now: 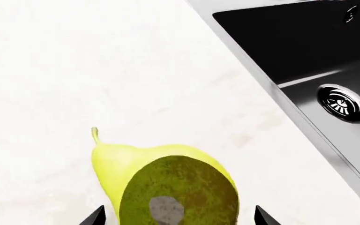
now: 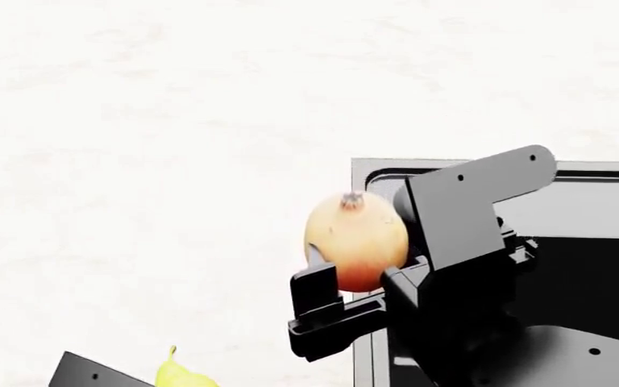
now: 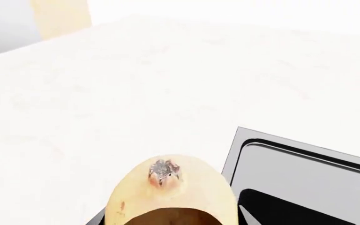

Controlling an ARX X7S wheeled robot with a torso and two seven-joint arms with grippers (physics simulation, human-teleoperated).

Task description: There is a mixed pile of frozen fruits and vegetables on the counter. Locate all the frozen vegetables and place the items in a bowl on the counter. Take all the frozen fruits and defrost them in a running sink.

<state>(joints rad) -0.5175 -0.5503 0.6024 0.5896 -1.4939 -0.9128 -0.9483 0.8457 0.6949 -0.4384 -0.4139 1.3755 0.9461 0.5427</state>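
The right gripper [image 2: 337, 282] pinched the round fruit [image 2: 356, 240] beside the sink [image 2: 600, 210]; it should clear the rim before releasing.

The left gripper [image 1: 178, 218] pinched the pear [image 1: 167, 180].

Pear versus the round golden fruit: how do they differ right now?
The pear is yellow-green with a narrow neck and thin stem; the round fruit is golden-orange with a reddish blush and a small dark crown. The pear sits in the left gripper over the counter, beside the sink; the round fruit is in the right gripper at the sink's corner. Both are gripped.
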